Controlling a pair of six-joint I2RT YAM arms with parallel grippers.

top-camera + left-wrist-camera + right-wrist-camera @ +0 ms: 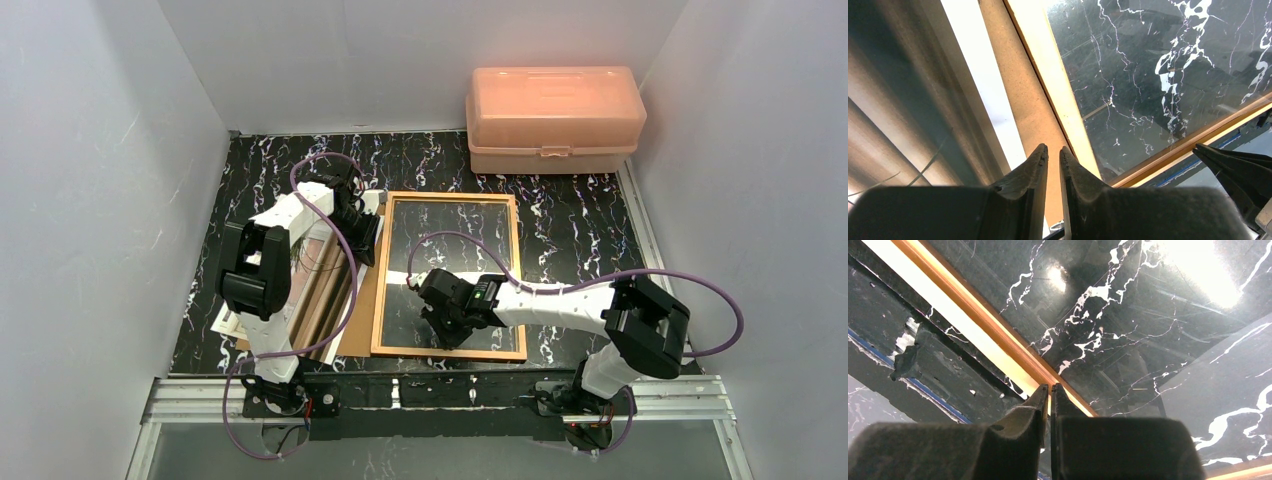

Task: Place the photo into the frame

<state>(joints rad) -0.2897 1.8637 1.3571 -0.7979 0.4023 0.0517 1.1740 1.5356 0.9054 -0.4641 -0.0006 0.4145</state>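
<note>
The orange-brown frame [378, 300] lies flat mid-table, with dark marble and glare showing inside its rails. The banded photo [318, 262] lies left of it, mostly under my left arm, over a brown backing board [362, 300]. My left gripper [370, 245] hovers by the frame's far left corner, its jaws nearly closed on nothing. In the left wrist view the gripper [1053, 148] is over the board [1018, 90], between the photo [898, 100] and the frame rail [1058, 75]. My right gripper [440, 333] is shut and empty over the frame's near rail [988, 335].
A pink plastic box [555, 118] stands at the back right against the wall. White walls close in the table on three sides. The arm bases and a metal rail [440, 395] line the near edge. My right gripper's fingers [1238, 165] show in the left wrist view.
</note>
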